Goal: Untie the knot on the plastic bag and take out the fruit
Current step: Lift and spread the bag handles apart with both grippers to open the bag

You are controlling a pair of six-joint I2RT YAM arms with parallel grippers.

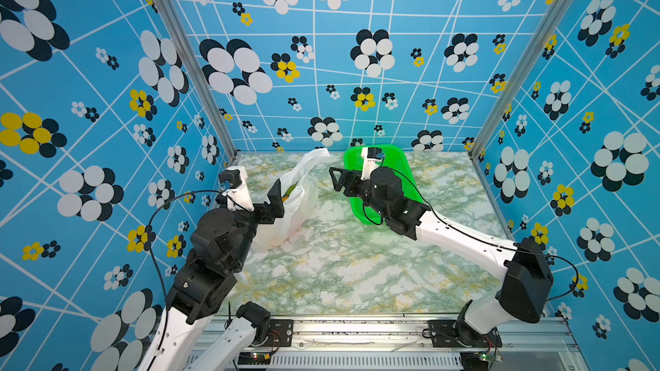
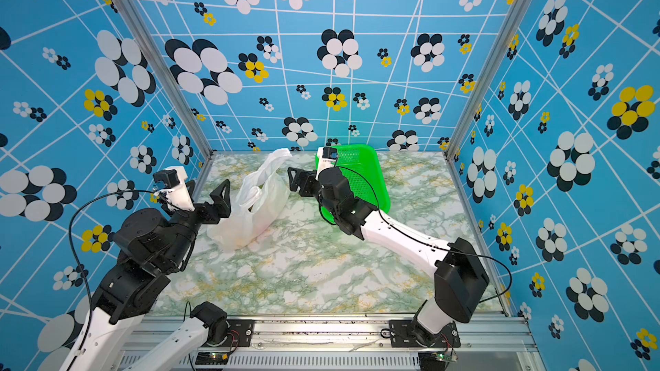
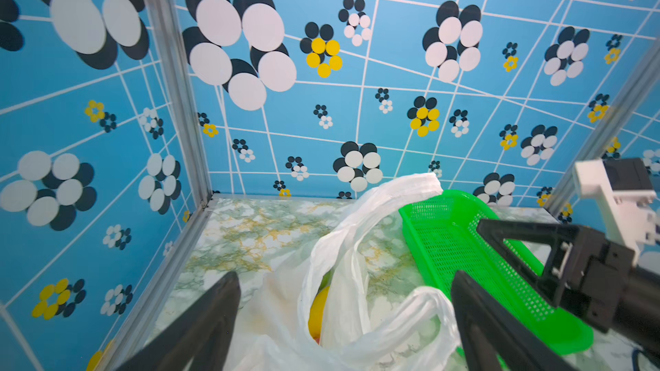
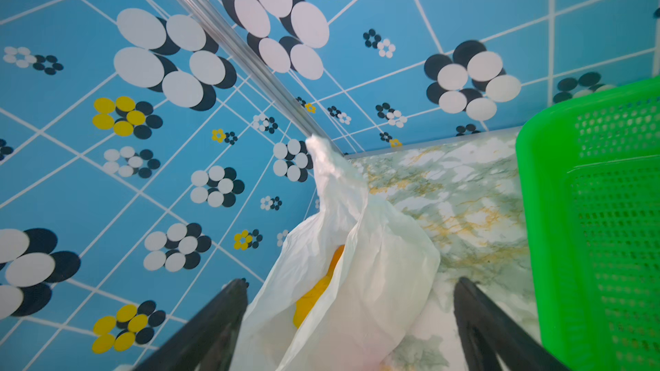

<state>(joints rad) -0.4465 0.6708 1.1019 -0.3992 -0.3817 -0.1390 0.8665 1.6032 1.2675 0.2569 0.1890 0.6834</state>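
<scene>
The plastic bag (image 1: 298, 205) lies slumped at the back left of the marble table, thin white film with its mouth slack. One handle loop (image 3: 425, 303) curls up and another handle (image 1: 316, 155) rises toward the back wall. I cannot make out the knot. Inside the mouth shows fruit: a yellow piece (image 3: 318, 310) with green above it, and a yellow-orange piece (image 4: 314, 298). My left gripper (image 3: 346, 278) is open with the bag's mouth between its wide-apart jaws. My right gripper (image 4: 351, 283) is open too, pointing toward the bag from the right. In a top view, a left finger (image 1: 275, 192) stands at the bag's left edge.
A green mesh basket (image 1: 394, 158) lies at the back, right of the bag, partly under my right arm and close to the right gripper (image 1: 335, 180). The left wall and its metal corner post (image 3: 185, 158) stand close behind the bag.
</scene>
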